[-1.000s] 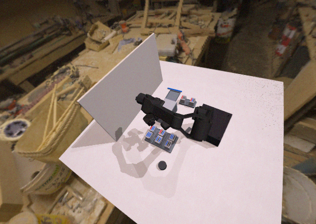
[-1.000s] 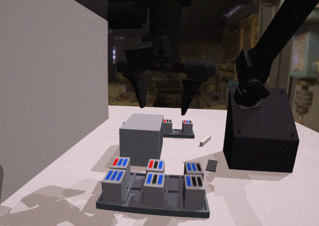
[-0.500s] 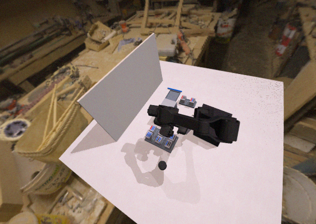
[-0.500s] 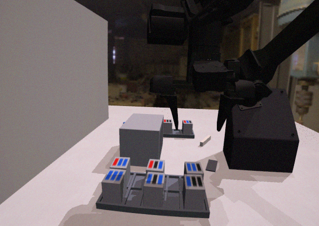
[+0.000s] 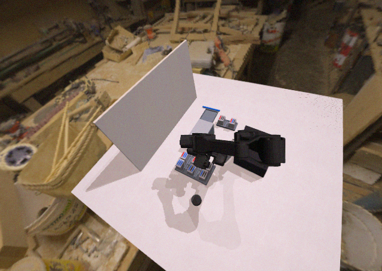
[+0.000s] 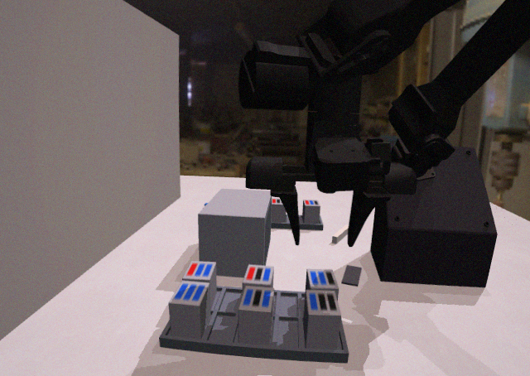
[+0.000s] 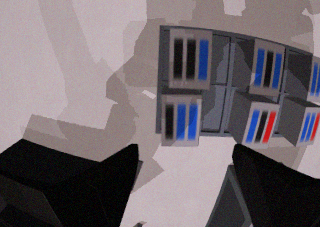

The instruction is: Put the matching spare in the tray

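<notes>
A dark rack [image 6: 252, 348] [image 5: 208, 178] [image 7: 223, 101] holds six grey spares with three-bar codes on top. In the exterior view the front row reads blue-blue-blue [image 6: 188, 291], blue-black-blue [image 6: 257, 297] and blue-black-black [image 6: 322, 301]. The back row reads red-blue-blue [image 6: 199, 270], red-black-blue [image 6: 258, 273] and blue-blue-black [image 6: 320, 277]. The grey mounted unit [image 6: 234, 230] [image 5: 202, 126] stands behind the rack; its back does not show here. My gripper [image 6: 323, 243] [image 7: 187, 151] [image 5: 203, 162] is open and empty. It hangs above the table just behind the rack's right end.
A small holder [image 5: 227, 122] [image 6: 300, 222] with two coded blocks sits beyond the unit. A black disc [image 5: 196, 199], a flat dark square [image 6: 351, 275] and a pale stick [image 6: 339, 233] lie on the table. A grey wall panel [image 5: 151, 107] [image 6: 85, 149] stands left. The arm's base [image 6: 432, 230] stands right.
</notes>
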{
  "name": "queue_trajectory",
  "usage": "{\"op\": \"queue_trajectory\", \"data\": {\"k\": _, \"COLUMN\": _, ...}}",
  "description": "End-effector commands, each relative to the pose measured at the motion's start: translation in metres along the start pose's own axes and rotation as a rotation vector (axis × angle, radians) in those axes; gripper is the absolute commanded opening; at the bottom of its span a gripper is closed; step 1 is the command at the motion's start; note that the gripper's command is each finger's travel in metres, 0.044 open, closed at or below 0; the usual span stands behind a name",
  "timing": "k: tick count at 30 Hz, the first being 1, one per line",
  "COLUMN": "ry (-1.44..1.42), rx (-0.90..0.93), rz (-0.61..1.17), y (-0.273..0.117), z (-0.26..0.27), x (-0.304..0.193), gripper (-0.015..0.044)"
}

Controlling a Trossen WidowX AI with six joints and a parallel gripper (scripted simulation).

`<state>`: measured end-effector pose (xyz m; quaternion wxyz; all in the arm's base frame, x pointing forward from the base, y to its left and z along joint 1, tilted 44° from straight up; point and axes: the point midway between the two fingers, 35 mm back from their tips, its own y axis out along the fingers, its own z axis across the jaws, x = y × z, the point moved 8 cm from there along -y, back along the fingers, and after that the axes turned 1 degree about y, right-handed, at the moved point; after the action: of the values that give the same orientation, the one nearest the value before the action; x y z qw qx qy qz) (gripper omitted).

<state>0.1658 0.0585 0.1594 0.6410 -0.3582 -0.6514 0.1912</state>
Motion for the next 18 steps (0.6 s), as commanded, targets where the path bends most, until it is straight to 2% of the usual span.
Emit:
{"op": "queue_trajectory", "data": {"k": 1, "ry": 0.005, "rx": 0.007, "rz": 0.008, "y": 0.006, "z": 0.0, "x": -0.002, "gripper": 0.03}}
{"op": "queue_trajectory", "data": {"k": 18, "ry": 0.003, "rx": 0.009, "rz": 0.013, "y": 0.034, "z": -0.003, "x": -0.002, "gripper": 0.03}}
